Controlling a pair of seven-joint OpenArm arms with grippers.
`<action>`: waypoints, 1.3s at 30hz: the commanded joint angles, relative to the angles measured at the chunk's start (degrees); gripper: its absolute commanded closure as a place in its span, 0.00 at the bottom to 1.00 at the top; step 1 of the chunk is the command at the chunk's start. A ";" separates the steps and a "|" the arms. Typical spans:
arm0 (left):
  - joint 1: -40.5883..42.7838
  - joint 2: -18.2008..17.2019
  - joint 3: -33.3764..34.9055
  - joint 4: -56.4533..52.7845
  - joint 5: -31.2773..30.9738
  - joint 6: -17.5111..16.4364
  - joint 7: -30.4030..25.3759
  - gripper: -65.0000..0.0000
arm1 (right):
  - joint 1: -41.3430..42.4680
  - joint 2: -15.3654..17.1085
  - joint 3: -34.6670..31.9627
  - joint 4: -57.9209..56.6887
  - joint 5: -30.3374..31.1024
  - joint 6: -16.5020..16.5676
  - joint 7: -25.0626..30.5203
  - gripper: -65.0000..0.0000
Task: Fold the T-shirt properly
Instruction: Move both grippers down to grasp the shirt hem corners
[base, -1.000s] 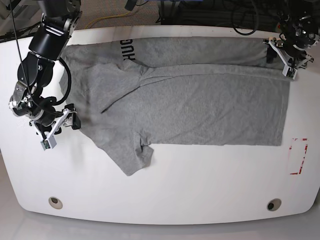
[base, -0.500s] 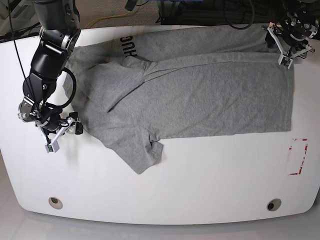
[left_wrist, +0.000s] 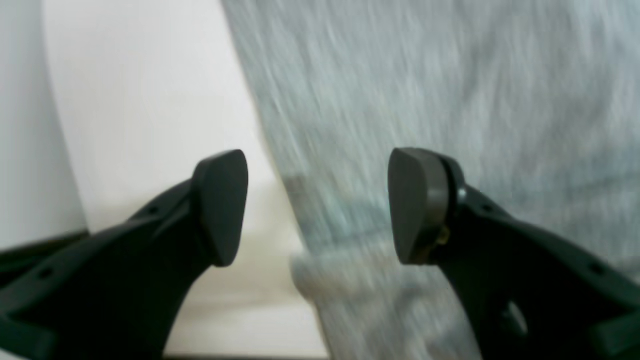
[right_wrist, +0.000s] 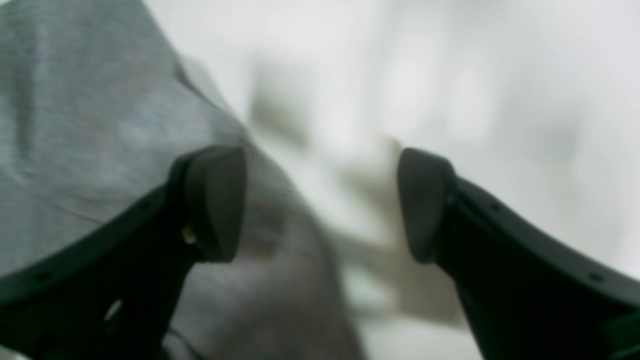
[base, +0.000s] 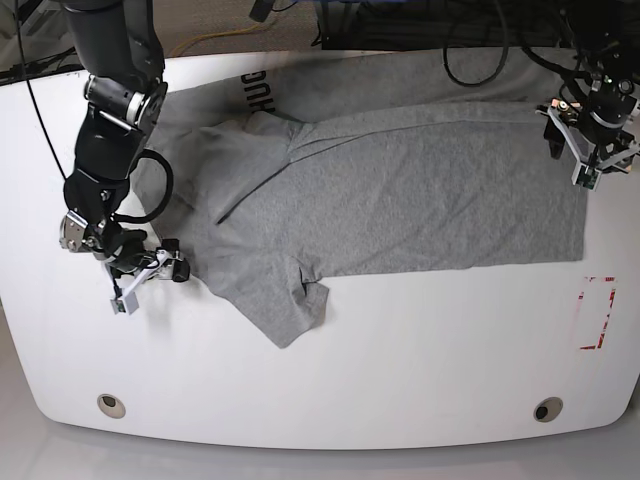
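In the base view, the light heather-grey, wrinkled cotton T-shirt (base: 400, 195) lies spread across the upper half of the white, round-cornered table (base: 330, 390). Its far edge is folded over, so only part of the dark block lettering (base: 255, 95) shows near the top rim, and the word cannot be read whole. One short sleeve (base: 285, 310) points toward the near side, its end crumpled. The right pincer (base: 150, 272) sits at the shirt's edge on the picture's left, small and partly masked by its own black arm (base: 110, 140); whether it touches the cloth cannot be told here. The left pincer (base: 585, 150) sits at the shirt's corner on the picture's right, its upper arm cut off by the frame. A red-outlined rectangle mark (base: 597, 312) lies on the table near the right rim.

In the left wrist view, the picture is smeared. The left pincer (left_wrist: 317, 207) stands released, its two dark fingers (left_wrist: 222, 205) well apart with nothing between them. Below it, the grey cloth (left_wrist: 425, 90) fills the right side and the bare table (left_wrist: 150, 100) the left; a thicker, hem-like band near the bottom is too blurred to identify.

In the right wrist view, also blurred, the right pincer (right_wrist: 320, 205) is likewise released, gripping nothing. The grey cloth (right_wrist: 90, 140) covers the left part and runs beneath the left-hand finger (right_wrist: 215, 200); contact cannot be judged. The pale area on the right is unclear.
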 joint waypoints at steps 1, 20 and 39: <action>-2.37 -0.91 -0.34 0.84 1.89 0.16 -1.01 0.37 | 1.56 -1.11 -0.06 0.73 0.89 0.56 0.26 0.29; -22.23 -0.91 -3.59 -17.01 13.75 0.16 -1.01 0.20 | 1.74 -6.04 -10.70 0.73 1.33 0.56 0.79 0.30; -42.54 -2.84 -4.82 -45.49 13.49 0.16 -2.51 0.19 | 1.74 -5.42 -11.23 0.73 0.89 0.56 2.90 1.00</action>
